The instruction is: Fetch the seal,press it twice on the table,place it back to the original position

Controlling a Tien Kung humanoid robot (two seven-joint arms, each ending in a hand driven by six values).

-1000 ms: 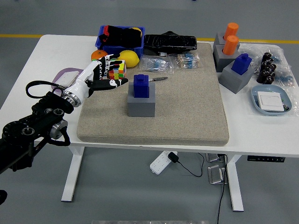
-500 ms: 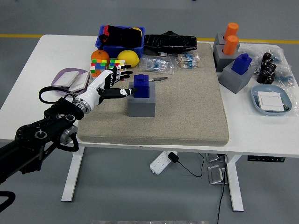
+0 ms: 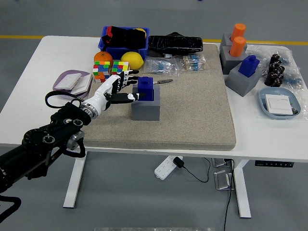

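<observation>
A blue seal (image 3: 146, 88) stands upright in a grey block holder (image 3: 146, 109) on the tan felt mat (image 3: 192, 110). My left hand (image 3: 126, 87), white with black fingertips, reaches in from the lower left. Its fingers are spread, the thumb tip (image 3: 135, 96) touching the seal's left side and the other fingertips just left of its top. Nothing is grasped. The right arm does not appear.
A second blue seal (image 3: 249, 66) and two orange seals (image 3: 237, 40) sit in grey holders at the right. Rubik's cubes (image 3: 111, 69), an orange, a lemon and a blue bin (image 3: 124, 44) lie behind my hand. Lilac trays (image 3: 73, 80) rest at left, a blue dish (image 3: 280, 104) at right.
My left hand has moved right and down across the mat's left edge, from beside the cubes to the seal, staying open.
</observation>
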